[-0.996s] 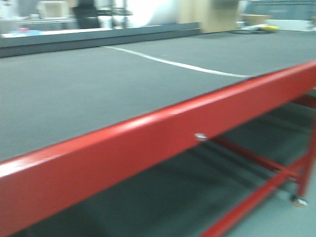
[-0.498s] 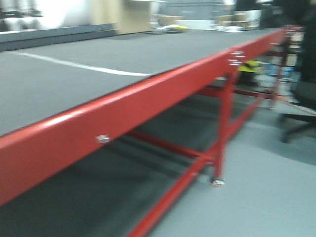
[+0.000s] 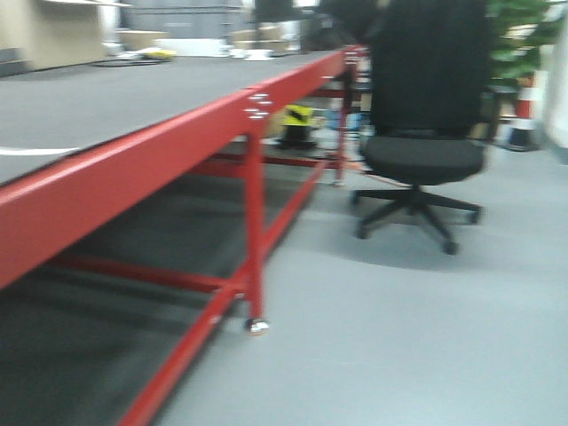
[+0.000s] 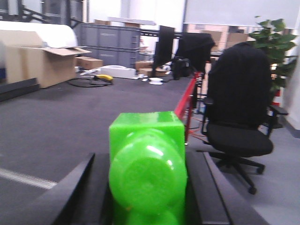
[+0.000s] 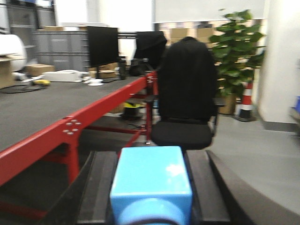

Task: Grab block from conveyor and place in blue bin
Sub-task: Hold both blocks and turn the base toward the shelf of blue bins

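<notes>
In the left wrist view my left gripper (image 4: pixel 146 158) is shut on the bright green block (image 4: pixel 147 173), studs toward the camera, between its black fingers (image 4: pixel 70 197). It is held above the dark grey conveyor belt (image 4: pixel 61 122). In the right wrist view my right gripper (image 5: pixel 152 159) is shut on a light blue block (image 5: pixel 151 180), beside the conveyor's red frame (image 5: pixel 61 133), over the floor. The front view shows the belt (image 3: pixel 80 102) and red frame (image 3: pixel 133 169) at left, and neither gripper. The edge of a blue bin is in view at the far right of the right wrist view.
A black office chair (image 3: pixel 422 151) stands on the grey floor right of the conveyor, also in the wrist views (image 4: pixel 241 122) (image 5: pixel 185 112). A red conveyor leg with caster (image 3: pixel 256 324) is near. A plant (image 5: pixel 236 51), a cone (image 5: pixel 246 101) and a cardboard box (image 4: pixel 42 63) stand behind.
The front view has swung to the right: the conveyor has slid to the left of the picture and the office chair and open floor have come into view.
</notes>
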